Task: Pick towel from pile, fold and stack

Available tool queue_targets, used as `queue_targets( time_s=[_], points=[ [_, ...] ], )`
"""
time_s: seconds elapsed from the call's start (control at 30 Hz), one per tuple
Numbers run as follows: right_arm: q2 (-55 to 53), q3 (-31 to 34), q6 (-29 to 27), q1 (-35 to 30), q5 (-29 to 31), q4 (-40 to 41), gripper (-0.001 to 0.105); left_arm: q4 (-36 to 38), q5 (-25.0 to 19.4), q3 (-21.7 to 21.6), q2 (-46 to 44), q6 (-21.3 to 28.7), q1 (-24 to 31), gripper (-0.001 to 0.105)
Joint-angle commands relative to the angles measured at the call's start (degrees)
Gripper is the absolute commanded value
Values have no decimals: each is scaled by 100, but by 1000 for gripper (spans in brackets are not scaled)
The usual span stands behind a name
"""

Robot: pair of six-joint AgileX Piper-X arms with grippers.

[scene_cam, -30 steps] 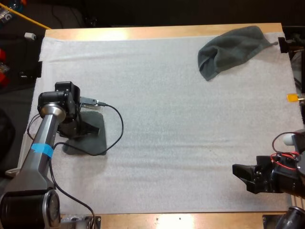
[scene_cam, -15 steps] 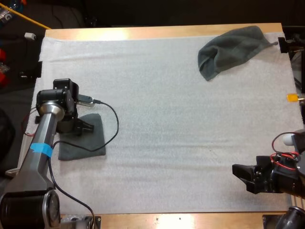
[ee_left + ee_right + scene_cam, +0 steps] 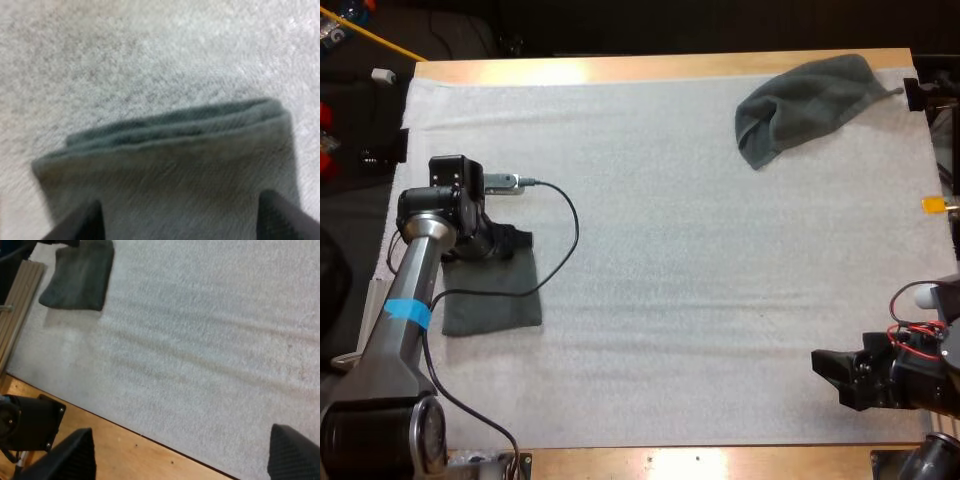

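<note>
Now my left hand hangs, fingers apart, over the folded towel at the left side of the mat; I should lift straight up, not dragging the fold. My right hand, also apart, rests far from the crumpled towel.

A wooden counter of light, warm-toned board fills the scene. A white mat covers nearly all of it, leaving bare wood as a narrow band along the far side and another along the near side. The mat has a fine, foam-like grain and faint ripples running across it. Overhead light throws a bright glare on the far band of wood. A few small dark holes dot the near band. Beyond the far edge the room is dark. A yellow bar slants past the far left corner. A pale ribbed rail runs along the counter's left side.
</note>
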Motion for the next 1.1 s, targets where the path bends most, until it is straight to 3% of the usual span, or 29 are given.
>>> queue_targets(
  time_s=[0.0,0.2,0.33,0.5,0.9,1.07],
  points=[
    [-1,-46,18,-12,40,20,68,-78,79,-24,109,-87,4,61],
    [-1,-46,18,-12,40,20,68,-7,85,-24,563,-82,4,61],
    [-1,-46,18,-12,40,20,68,21,341,-24,753,295,4,61],
    [-1,-46,18,-12,40,20,68,153,331,-52,754,325,4,61],
    [-1,-46,146,-12,-186,20,68,1013,238,-57,-43,325,4,61],
    [-1,-46,146,-12,-315,20,68,1035,146,122,-322,325,4,61]
  ],
)
